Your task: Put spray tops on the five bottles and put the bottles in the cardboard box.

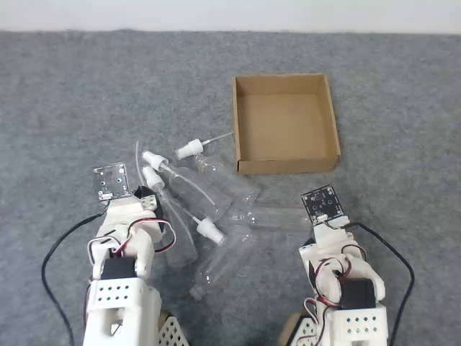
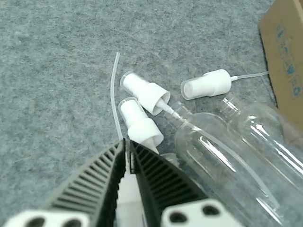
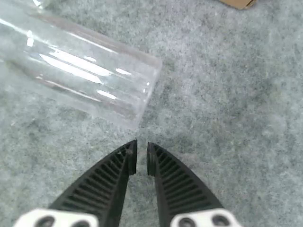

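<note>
Left gripper (image 2: 127,143): black ribbed jaws pressed almost together, a thin slit between the tips. It sits low over the grey carpet (image 1: 72,108), at the edge of the bottle pile. A loose, thin dip tube (image 2: 113,94) ends just beside its tip; touching or not, cannot tell.

Right gripper (image 3: 141,147): jaws likewise drawn together and pinching nothing. It hangs over bare carpet, just beside the flat base of one clear bottle (image 3: 80,71).

Bottles (image 1: 216,184): clear plastic cylinders with narrow necks, all lying on their sides in an overlapping jumble between the two arms. The overlap makes the count uncertain.

Spray tops (image 2: 144,92): white, stubby, ribbed at the collar. Two lie close together near the left gripper; whether they are seated on necks, cannot tell. One separate spray top (image 2: 207,85) lies apart from any neck, its thin tube pointing toward the box.

Cardboard box (image 1: 288,166): brown, shallow, open at the top, beyond the pile on the right arm's side.
</note>
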{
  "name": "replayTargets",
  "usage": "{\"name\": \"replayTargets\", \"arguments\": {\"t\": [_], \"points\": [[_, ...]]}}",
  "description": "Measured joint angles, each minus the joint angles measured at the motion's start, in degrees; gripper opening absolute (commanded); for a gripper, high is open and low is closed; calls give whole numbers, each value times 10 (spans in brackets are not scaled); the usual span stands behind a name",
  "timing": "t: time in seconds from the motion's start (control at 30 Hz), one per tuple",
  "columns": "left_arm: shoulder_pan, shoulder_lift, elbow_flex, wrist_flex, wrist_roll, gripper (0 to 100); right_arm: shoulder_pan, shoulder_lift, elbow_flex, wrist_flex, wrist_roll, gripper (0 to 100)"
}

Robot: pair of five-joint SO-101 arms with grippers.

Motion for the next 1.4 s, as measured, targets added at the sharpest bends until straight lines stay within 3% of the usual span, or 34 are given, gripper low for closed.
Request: {"name": "replayTargets", "arguments": {"t": [0.9,1.4], "points": [[0,0,0,0,0,12,-1,0,0,0,0,9],[0,0,0,0,0,12,105,-1,-57,-32,1,8]]}}
